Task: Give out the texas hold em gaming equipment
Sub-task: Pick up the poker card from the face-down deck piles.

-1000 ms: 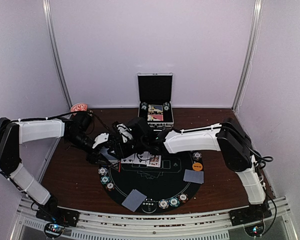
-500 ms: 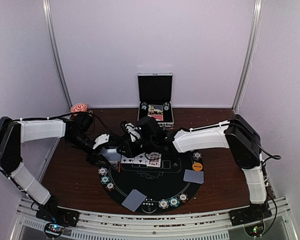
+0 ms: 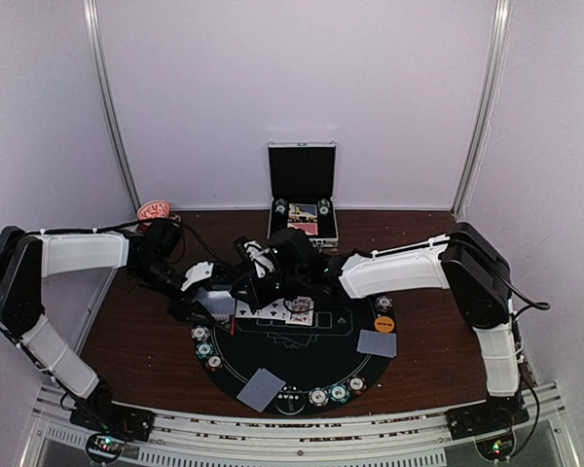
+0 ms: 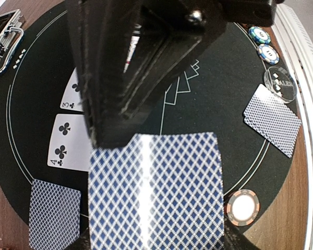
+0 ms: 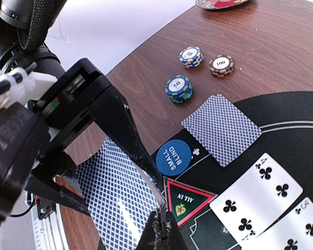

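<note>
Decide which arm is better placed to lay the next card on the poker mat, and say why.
Right. The right gripper is shut on the edge of a card at the deck, which the left gripper holds over the poker mat.

Top view: one round black mat [image 3: 311, 362], one open silver case [image 3: 303, 175], one orange disc [image 3: 383, 324], two single face-down cards [image 3: 262, 387] on the mat, and one row of face-up cards [image 3: 273, 311], too small to count here.

Right wrist view: three chip stacks [image 5: 178, 87] on the bare wood, one blue disc [image 5: 173, 158], one triangular marker [image 5: 185, 200], one face-down card and two of the face-up cards, both clubs.

Left wrist view: one deck [image 4: 155, 190], two striped chips [image 4: 260, 35] at the mat's rim, one clear disc [image 4: 280, 83], one orange-and-white chip [image 4: 242, 207], two face-down cards.
</note>
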Controlling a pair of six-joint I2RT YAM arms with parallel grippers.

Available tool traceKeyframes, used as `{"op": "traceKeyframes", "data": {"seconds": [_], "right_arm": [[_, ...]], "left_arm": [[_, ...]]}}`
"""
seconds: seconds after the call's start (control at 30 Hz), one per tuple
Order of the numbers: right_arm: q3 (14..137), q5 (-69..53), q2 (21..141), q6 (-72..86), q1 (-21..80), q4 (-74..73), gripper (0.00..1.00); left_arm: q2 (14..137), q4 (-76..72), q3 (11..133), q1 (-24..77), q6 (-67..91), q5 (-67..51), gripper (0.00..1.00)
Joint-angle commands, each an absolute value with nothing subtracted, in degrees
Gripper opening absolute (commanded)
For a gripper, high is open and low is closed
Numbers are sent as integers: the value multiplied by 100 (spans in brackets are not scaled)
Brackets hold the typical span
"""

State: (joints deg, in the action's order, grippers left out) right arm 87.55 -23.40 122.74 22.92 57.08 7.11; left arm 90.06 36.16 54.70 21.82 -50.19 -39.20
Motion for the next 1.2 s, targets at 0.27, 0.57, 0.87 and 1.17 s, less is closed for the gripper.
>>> {"op": "traceKeyframes", "data": {"seconds": [0.27, 0.57, 0.87, 1.17], "right_arm": [[8061, -2655, 11618, 2808, 5594, 1349, 0], [8486, -2665, 11942, 2689, 5611, 934, 42], [8963, -2688, 12356, 2634, 5642, 633, 46], [8920, -2626, 12331, 2524, 5652, 465, 30]], "left_arm": [[9035, 3504, 5508, 2205, -5054, -4113, 60], [9053, 3503, 5503, 2202, -5054, -4104, 60], [9046, 3499, 5508, 2201, -5054, -4106, 60], [9070, 3501, 5506, 2201, -5063, -4105, 60]]}}
